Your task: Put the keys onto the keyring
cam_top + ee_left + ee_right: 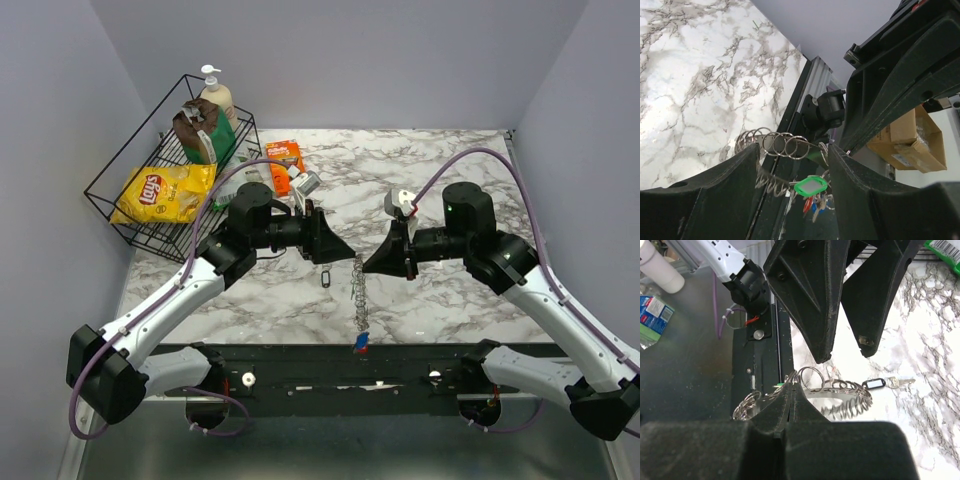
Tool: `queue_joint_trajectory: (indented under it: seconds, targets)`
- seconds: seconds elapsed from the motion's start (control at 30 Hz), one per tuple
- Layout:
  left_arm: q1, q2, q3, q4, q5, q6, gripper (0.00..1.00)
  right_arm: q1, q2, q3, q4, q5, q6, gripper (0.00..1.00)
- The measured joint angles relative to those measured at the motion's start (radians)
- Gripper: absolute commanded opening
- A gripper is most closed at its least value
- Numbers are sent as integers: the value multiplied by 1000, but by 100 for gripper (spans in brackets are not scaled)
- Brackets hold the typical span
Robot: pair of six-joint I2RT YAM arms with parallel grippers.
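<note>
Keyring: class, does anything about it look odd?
Yes. The keyring, pinched by the right gripper, is stretched into a long strand instead of a ring, keys bunched at one end; one key lies apart.

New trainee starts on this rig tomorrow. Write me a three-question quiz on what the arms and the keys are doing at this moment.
1. True or false: the right gripper is shut on the keyring.
2. Which key lies loose on the table, off the keyring? A the green-tagged one; B the dark-tagged key; C the red-tagged one.
3. Fill in: the left gripper has its jaws ____.

Key: 1 true; 2 B; 3 open.
</note>
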Motion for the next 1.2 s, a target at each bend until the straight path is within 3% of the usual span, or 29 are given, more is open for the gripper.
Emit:
queue_joint_trajectory:
  seconds: [0.83, 1.2]
  targets:
    - [-11, 0, 17, -25, 26, 7, 56, 0, 26, -5, 0, 34, 13, 1]
    - [-47, 15, 99, -169, 15, 103, 49, 0, 26, -5, 0, 51, 19, 1]
